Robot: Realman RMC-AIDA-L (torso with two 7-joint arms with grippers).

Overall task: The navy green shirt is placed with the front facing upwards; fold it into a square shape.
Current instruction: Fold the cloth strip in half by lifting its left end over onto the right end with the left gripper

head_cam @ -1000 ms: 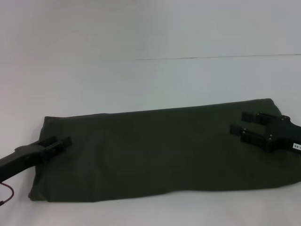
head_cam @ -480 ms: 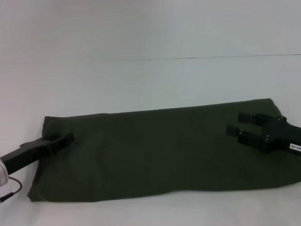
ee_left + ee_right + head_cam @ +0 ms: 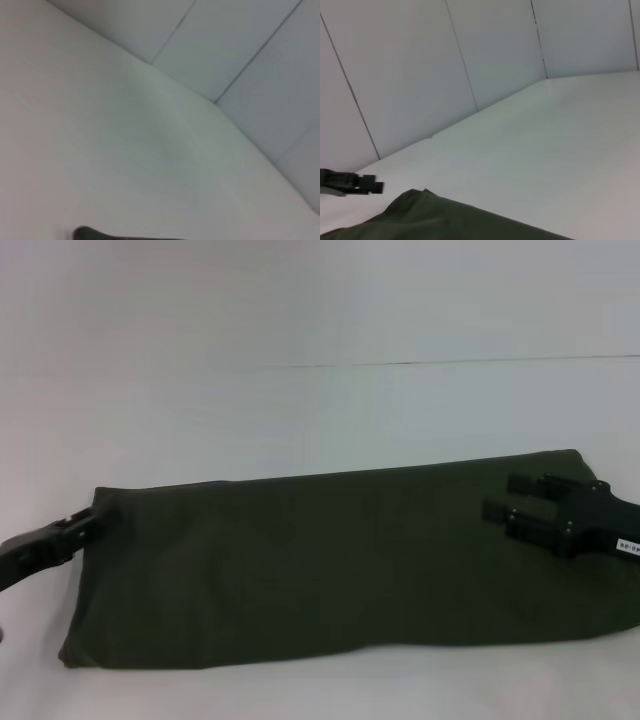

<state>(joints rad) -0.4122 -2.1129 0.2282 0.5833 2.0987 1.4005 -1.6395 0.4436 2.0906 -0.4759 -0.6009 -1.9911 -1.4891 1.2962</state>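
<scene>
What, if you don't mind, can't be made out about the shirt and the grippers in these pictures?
- Shirt: only plain green shows in the head view; any print is folded out of sight.
- Shirt's right end: cut off by the head view's edge.
- Left gripper: at the shirt's left edge; too dark and small to tell whether its fingers are open or shut.
- Right gripper: open over the shirt; contact with the cloth unclear.
- Left wrist view: mostly bare table.

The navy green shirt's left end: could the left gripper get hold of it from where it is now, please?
Probably yes. The left gripper sits right at the left edge of the navy green shirt, with only bare table around and nothing between them.
</scene>
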